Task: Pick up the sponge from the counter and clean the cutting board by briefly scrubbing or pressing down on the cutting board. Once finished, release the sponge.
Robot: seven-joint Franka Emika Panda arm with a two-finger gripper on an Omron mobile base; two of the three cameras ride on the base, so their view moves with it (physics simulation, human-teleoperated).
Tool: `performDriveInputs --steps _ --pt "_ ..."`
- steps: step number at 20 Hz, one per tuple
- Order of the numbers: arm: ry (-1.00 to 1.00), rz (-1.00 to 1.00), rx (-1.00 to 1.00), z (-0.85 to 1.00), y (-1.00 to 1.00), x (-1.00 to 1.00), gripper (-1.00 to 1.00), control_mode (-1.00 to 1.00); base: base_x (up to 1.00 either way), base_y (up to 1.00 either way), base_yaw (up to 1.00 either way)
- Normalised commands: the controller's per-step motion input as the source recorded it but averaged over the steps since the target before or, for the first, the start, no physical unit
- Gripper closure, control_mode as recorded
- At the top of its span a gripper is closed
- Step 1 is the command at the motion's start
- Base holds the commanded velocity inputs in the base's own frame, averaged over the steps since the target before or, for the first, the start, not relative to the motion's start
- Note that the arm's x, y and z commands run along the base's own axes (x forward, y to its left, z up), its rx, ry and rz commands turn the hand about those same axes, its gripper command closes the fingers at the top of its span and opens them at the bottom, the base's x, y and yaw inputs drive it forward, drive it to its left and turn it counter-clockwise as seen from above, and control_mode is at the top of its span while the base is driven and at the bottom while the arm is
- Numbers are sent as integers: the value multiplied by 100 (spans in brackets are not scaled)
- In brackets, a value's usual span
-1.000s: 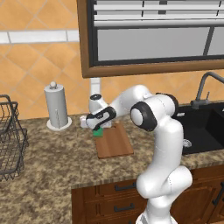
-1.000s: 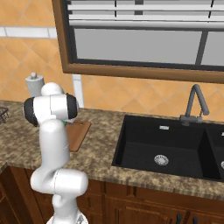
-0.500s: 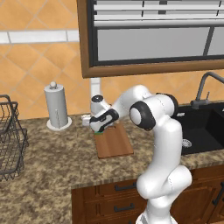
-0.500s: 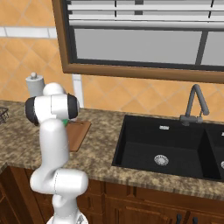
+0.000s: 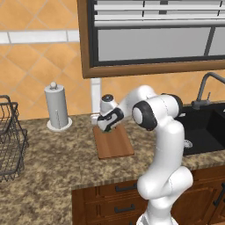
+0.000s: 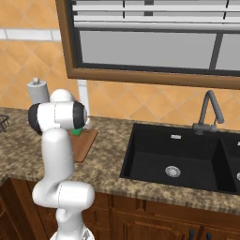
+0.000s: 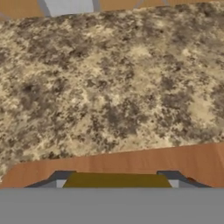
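The reddish-brown cutting board (image 5: 115, 144) lies on the speckled granite counter (image 5: 57, 160) in front of the arm. My gripper (image 5: 103, 127) hangs low over the board's far end, pointing down and to the left. In the hand view the green sponge (image 7: 117, 180) sits between the two fingertips (image 7: 59, 177), just above the board (image 7: 131, 162), with the counter (image 7: 109, 87) beyond. My gripper is shut on the sponge. From the right base view a green corner of the sponge (image 6: 77, 132) shows behind the arm, over the board (image 6: 85, 144).
A paper towel roll (image 5: 57, 107) stands at the back left by the wall. A black wire rack (image 5: 9, 140) sits at the counter's far left. The black sink (image 6: 183, 157) and its faucet (image 6: 206, 112) lie to the right of the board.
The hand has shifted a little to the right with the sponge, from the board's left edge to over its far end. The board has not moved.
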Motion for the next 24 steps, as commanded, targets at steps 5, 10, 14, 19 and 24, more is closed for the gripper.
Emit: performDriveInputs --steps 5,10,14,19,24 --pt "-5 5 0 -4 -37 8 100 -100 0 0 0" --pt "-13 6 0 -34 0 0 100 -100 0 0 0" --pt "-17 4 0 -34 0 -3 100 -100 0 0 0" --pt "-19 3 0 -26 0 -17 100 -100 0 0 0" --pt "-18 4 0 -7 3 -31 100 -100 0 0 0"
